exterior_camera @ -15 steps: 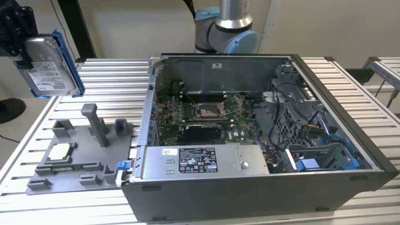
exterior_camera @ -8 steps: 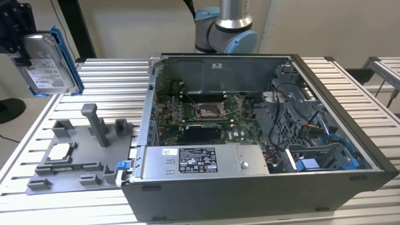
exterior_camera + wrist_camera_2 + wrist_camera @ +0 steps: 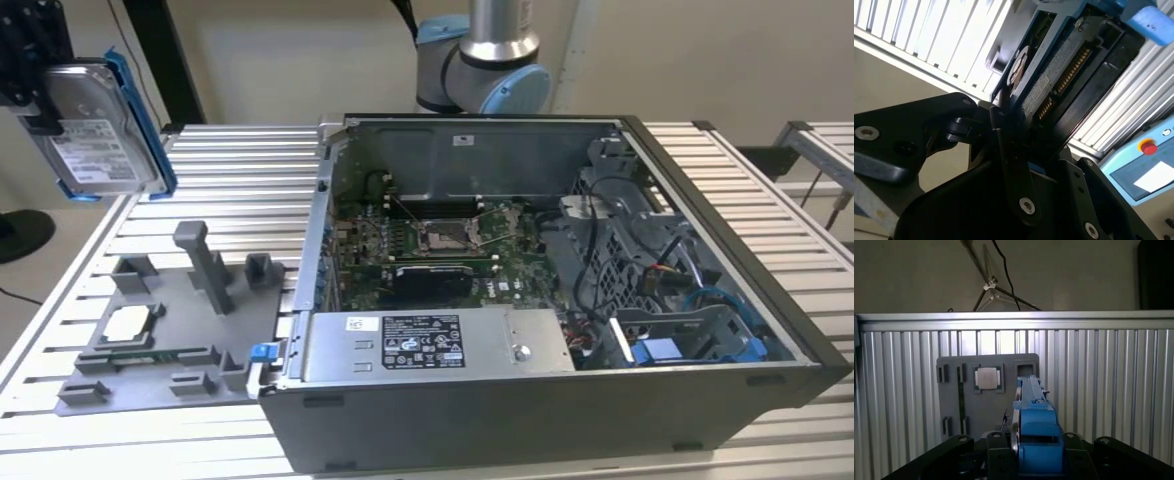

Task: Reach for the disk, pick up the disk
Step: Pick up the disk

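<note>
Disk [image 3: 96, 130] in gripper [image 3: 36, 100] above holder [image 3: 154, 335], PC case [image 3: 534, 410] next to holder

The exterior view looks down slantwise over the worktop [image 3: 227, 160]. Both wrist views sit close against the disk [image 3: 1036, 435]. The first faces down onto the grey holder [image 3: 996, 410], which the exterior view shares.
</note>
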Tool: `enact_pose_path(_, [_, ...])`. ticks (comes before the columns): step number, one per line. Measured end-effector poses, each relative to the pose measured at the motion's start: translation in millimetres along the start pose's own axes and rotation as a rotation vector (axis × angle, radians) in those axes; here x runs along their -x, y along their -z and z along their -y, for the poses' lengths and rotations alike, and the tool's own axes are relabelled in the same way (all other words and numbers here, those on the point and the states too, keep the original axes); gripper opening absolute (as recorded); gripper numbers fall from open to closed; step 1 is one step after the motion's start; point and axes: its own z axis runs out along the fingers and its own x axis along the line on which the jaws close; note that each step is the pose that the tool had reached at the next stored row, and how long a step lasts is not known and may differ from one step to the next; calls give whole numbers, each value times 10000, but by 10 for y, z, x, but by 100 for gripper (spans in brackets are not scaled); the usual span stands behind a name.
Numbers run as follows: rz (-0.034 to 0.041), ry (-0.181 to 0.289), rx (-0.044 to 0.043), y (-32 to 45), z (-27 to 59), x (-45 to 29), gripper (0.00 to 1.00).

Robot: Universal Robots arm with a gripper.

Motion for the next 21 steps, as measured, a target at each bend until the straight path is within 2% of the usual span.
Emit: enact_pose_path(21, [0,0,0,191,-1,-3,0])
